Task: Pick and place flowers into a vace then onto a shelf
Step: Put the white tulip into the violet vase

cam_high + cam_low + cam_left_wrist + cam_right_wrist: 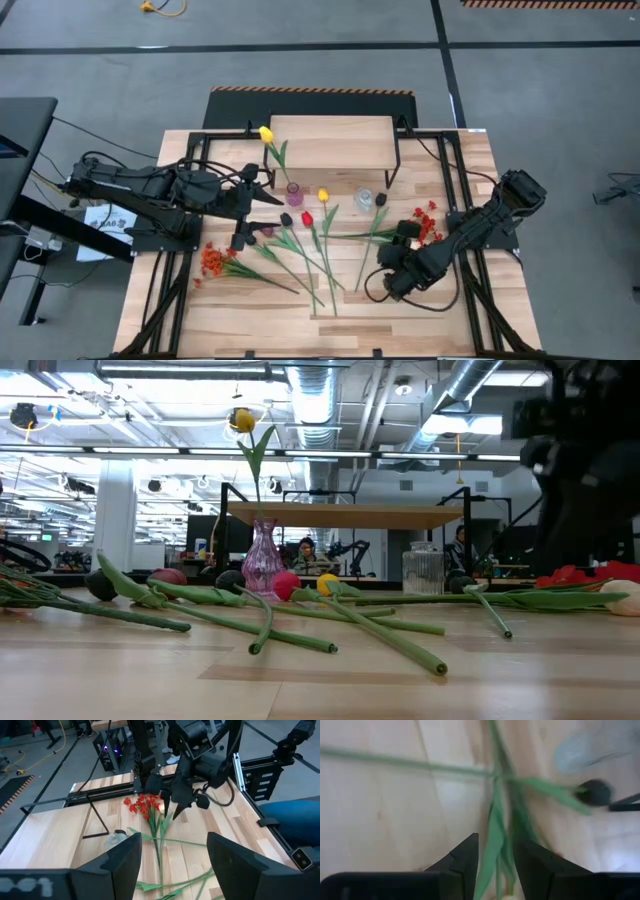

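Note:
A yellow tulip [266, 133] stands with its stem in the purple vase [294, 193] in front of the shelf [330, 143]. Its head leans over the shelf top. Several tulips [310, 240] lie flat on the table, with an orange-red spray [212, 260] at the left and a red spray [428, 222] at the right. My left gripper [172, 865] hangs open above the table beside the purple vase, with nothing between its fingers. My right gripper [496, 865] points steeply down beside the red spray, part open above green stems. My right gripper reaches for a flower's green stem and leaf [492, 852] with its two fingers apart, coming from above at a slant. The fingers lie roughly along the stem. The rest of the stem runs on over the table, crossed by a dark tulip's stem. Which flower it is does not show.
A clear glass vase [365, 198] stands upright to the right of the purple one. Black frame bars [450, 190] run along the table's sides. The near part of the tabletop [330, 330] is bare wood. People sit in the room beyond the table [305, 550].

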You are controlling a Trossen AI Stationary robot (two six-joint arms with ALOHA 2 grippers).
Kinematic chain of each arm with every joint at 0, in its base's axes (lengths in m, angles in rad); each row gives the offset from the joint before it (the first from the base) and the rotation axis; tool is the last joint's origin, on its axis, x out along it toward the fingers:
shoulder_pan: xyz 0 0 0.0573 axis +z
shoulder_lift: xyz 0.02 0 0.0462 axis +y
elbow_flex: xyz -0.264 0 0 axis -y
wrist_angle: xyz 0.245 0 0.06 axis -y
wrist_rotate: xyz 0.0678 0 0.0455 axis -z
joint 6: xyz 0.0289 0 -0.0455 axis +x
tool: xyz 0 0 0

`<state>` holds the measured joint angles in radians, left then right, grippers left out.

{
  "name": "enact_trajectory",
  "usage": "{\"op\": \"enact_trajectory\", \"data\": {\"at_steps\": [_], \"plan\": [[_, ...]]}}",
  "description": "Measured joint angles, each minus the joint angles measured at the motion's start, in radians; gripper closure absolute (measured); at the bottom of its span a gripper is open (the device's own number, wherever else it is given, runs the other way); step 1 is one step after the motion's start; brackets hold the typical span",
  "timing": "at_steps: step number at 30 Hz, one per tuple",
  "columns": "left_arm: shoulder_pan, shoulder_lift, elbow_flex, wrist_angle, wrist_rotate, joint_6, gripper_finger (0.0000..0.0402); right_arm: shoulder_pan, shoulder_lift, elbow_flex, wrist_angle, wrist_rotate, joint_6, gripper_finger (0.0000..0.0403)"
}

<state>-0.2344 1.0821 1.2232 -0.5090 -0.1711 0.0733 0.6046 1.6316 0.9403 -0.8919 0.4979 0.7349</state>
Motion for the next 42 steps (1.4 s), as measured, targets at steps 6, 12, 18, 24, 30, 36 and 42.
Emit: {"op": "enact_trajectory", "data": {"at_steps": [6,12,18,24,30,36,42], "plan": [[0.0,0.0,0.0,-0.017,0.0,-0.031,0.0187,-0.05,0.007,-0.039,0.004,-0.092,-0.058,0.029],[0.0,0.0,0.0,-0.018,0.0,-0.031,0.0187,-0.073,0.007,-0.082,0.001,-0.103,-0.111,0.029],[0.0,0.0,0.0,-0.018,0.0,-0.03,0.0187,-0.099,0.007,-0.126,0.018,-0.129,-0.117,0.029],[0.0,0.0,0.0,-0.017,0.0,-0.028,0.0187,-0.115,0.002,-0.17,0.09,-0.19,-0.135,0.0296],[0.0,0.0,0.0,-0.017,0.0,-0.027,0.0187,-0.123,-0.006,-0.177,0.119,-0.292,-0.141,0.0382],[0.0,0.0,0.0,-0.016,0.0,-0.027,0.0187,-0.108,-0.003,-0.131,0.056,-0.424,-0.137,0.0394],[0.0,0.0,0.0,-0.016,0.0,-0.028,0.0187,-0.072,0.0,-0.061,-0.002,-0.601,-0.155,0.0397]]}}
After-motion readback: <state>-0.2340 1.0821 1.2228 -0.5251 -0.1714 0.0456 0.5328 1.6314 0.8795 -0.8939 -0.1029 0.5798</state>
